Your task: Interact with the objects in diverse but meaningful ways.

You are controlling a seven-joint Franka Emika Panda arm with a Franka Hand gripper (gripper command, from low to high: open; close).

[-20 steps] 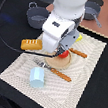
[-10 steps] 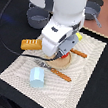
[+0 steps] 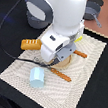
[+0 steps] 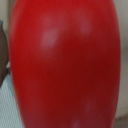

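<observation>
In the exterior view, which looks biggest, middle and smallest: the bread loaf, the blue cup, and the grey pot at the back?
1. Bread loaf and light-blue cup: they look about alike, too close to rank.
2. Grey pot: looks smallest, but it sits farther back and the arm hides part of it, so this is unsure.

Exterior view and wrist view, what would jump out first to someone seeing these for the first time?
The bulky white robot arm dominates the exterior view, bent low over the tan plate on the woven mat. In the wrist view, a glossy red tomato fills almost the whole picture. A light-blue cup lies on the mat's near part.
</observation>
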